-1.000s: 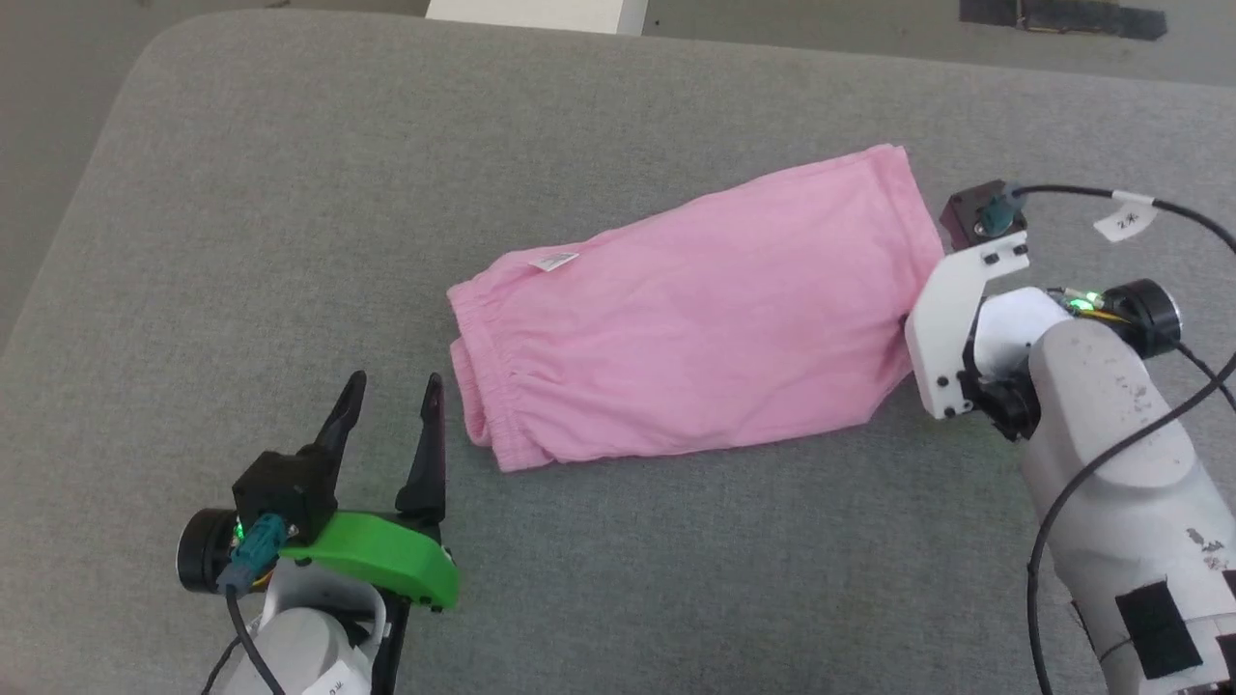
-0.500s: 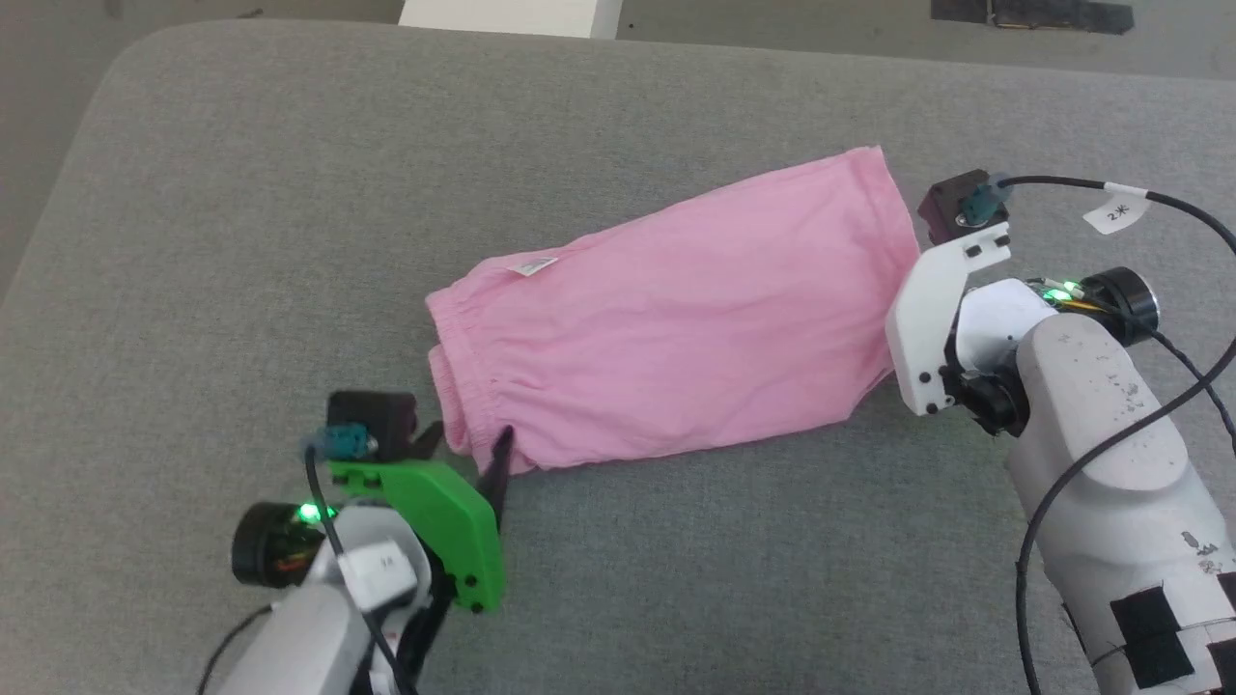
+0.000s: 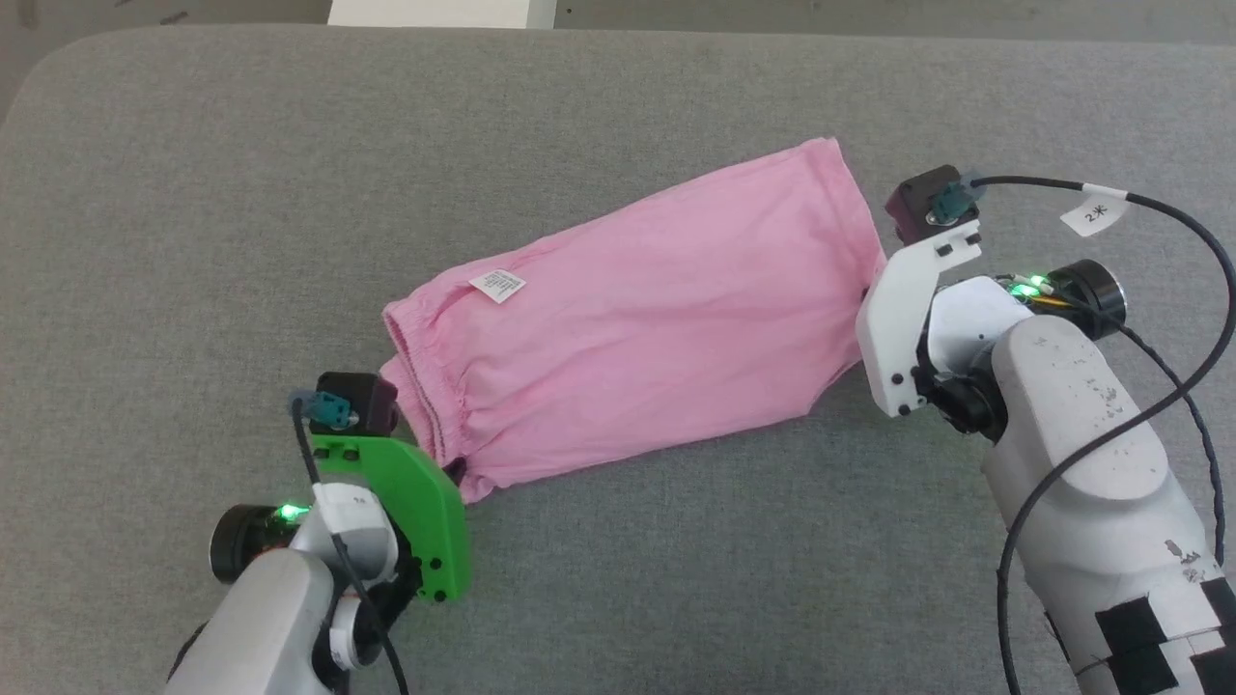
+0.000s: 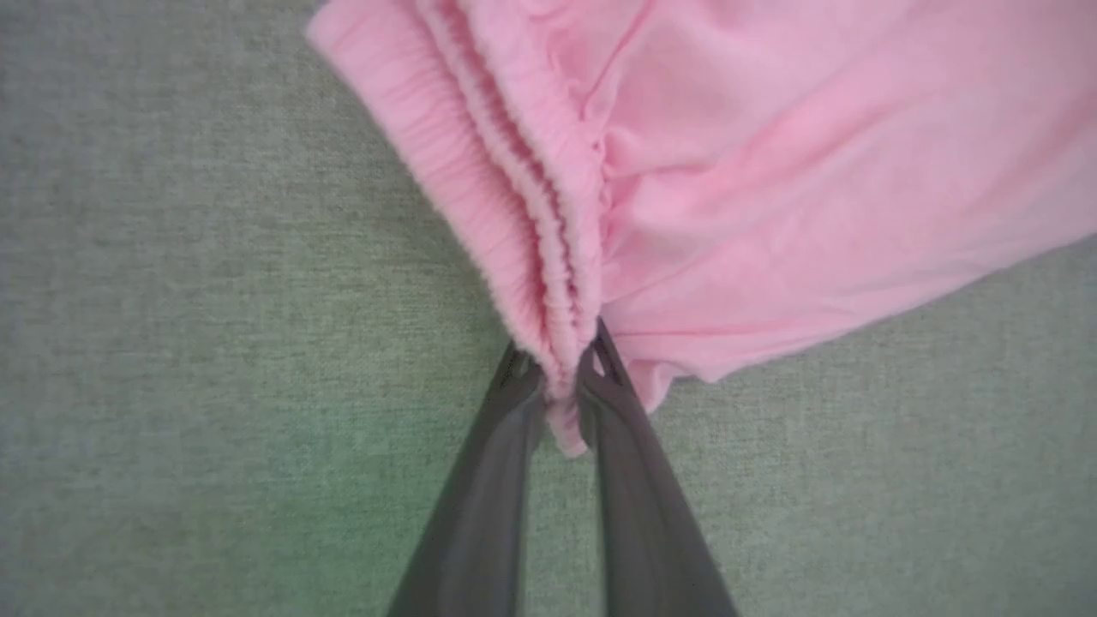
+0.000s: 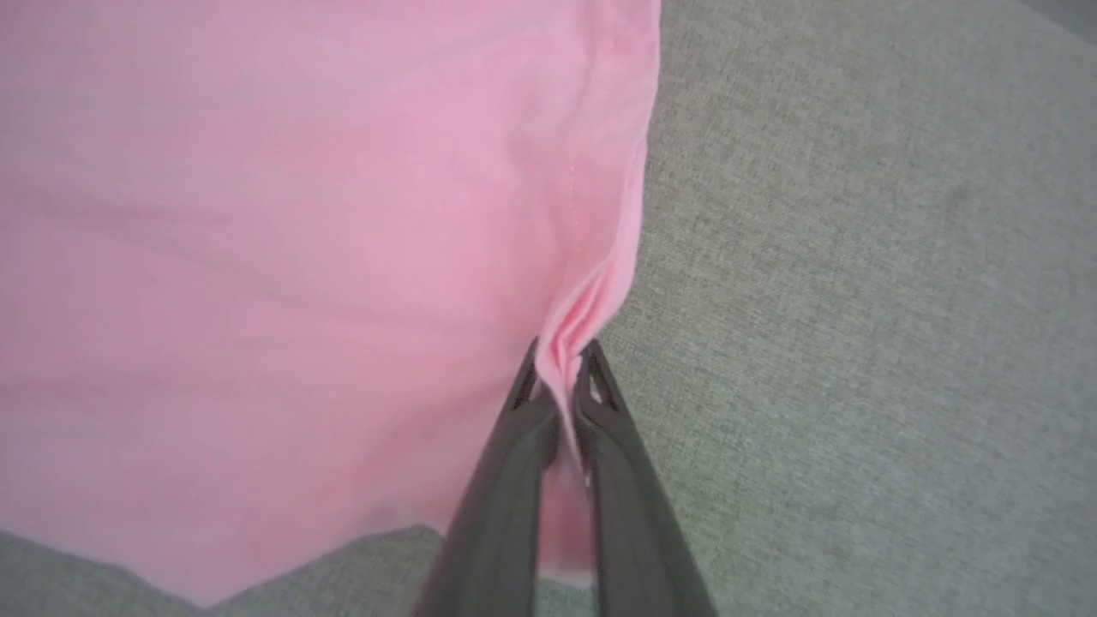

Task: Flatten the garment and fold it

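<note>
Garment [image 3: 637, 319] lies slanted across gray desk [image 3: 241, 193]. Left pincer [image 4: 559, 364] clamped on waistband [image 4: 506, 214] corner, right pincer [image 5: 561, 360] pinching hem [image 5: 630, 171] at far end. Guessing opposite grips let it stretch cloth smooth before fold.

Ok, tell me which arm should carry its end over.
Right, probably. The right gripper is shut on the garment at its thin hem, partway along that edge, so that end should lift evenly. The left gripper is shut on the waistband at its near corner, better as an anchor.
</note>
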